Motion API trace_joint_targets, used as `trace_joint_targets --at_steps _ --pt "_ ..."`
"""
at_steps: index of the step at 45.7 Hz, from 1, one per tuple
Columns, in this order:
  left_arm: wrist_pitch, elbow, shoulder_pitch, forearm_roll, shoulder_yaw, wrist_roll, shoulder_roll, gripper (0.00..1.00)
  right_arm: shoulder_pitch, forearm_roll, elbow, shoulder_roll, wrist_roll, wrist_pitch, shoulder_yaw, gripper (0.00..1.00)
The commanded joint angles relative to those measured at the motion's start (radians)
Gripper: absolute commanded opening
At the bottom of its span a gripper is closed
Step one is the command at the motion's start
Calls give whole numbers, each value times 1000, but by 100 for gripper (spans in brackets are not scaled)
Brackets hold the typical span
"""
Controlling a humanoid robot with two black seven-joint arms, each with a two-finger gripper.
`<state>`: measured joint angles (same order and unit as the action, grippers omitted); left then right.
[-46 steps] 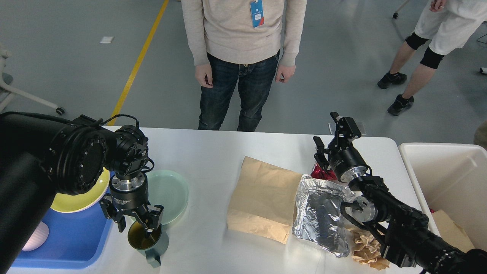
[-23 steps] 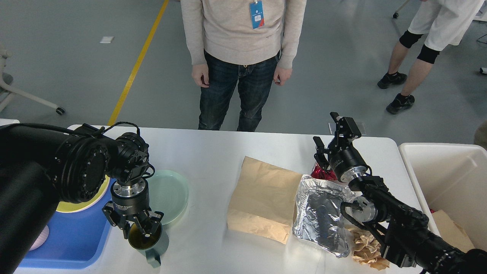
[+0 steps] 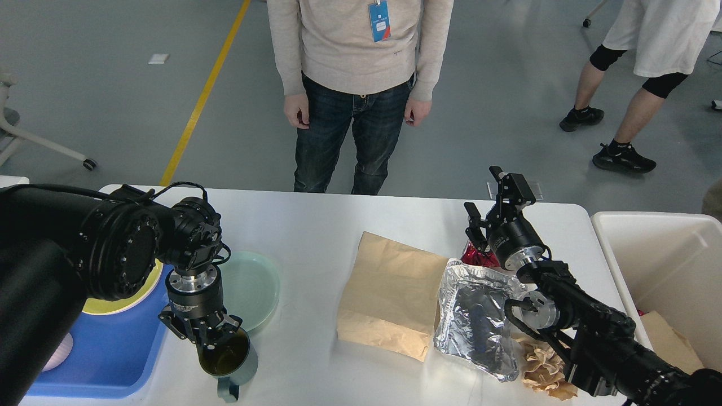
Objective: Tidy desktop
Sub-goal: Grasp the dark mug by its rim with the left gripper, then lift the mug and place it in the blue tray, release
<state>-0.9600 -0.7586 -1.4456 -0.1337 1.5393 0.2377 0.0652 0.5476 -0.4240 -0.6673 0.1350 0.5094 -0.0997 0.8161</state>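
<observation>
Spanning the lower frame, the desktop (image 3: 316, 225) carries everything. White bin (image 3: 665, 254) sits at right edge, blue tray (image 3: 113, 361) lower left w/ yellow plate (image 3: 113, 304). Brown paper bag (image 3: 389, 293) lies centre, foil bag (image 3: 479, 321) just right of it. Green plate (image 3: 254, 287) beside tray. Left gripper (image 3: 211, 338) clamps rim of teal mug (image 3: 231, 361), tilted. Right gripper (image 3: 491, 203), fingers apart, holds nothing, upper right.

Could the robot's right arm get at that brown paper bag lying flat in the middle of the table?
Probably yes. The right gripper hangs open and empty above the desktop, and the brown paper bag lies just to its left, top uncovered; only the foil bag overlaps its right edge.
</observation>
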Motion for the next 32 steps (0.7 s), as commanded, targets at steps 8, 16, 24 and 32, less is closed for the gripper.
trace_joint_targets --at_steps 8,16,24,32 --pt "0 -11 -151 2 -18 2 -13 0 0 1 0 0 0 0 0 100" --pt "0 -15 -271 5 -31 3 -41 0 0 1 0 0 0 0 0 100" --pt "0 -47 -349 0 -64 2 -102 0 0 -1 0 0 0 0 0 100" --pt "0 -59 -351 -6 -53 -1 -149 0 0 1 0 0 0 0 0 100"
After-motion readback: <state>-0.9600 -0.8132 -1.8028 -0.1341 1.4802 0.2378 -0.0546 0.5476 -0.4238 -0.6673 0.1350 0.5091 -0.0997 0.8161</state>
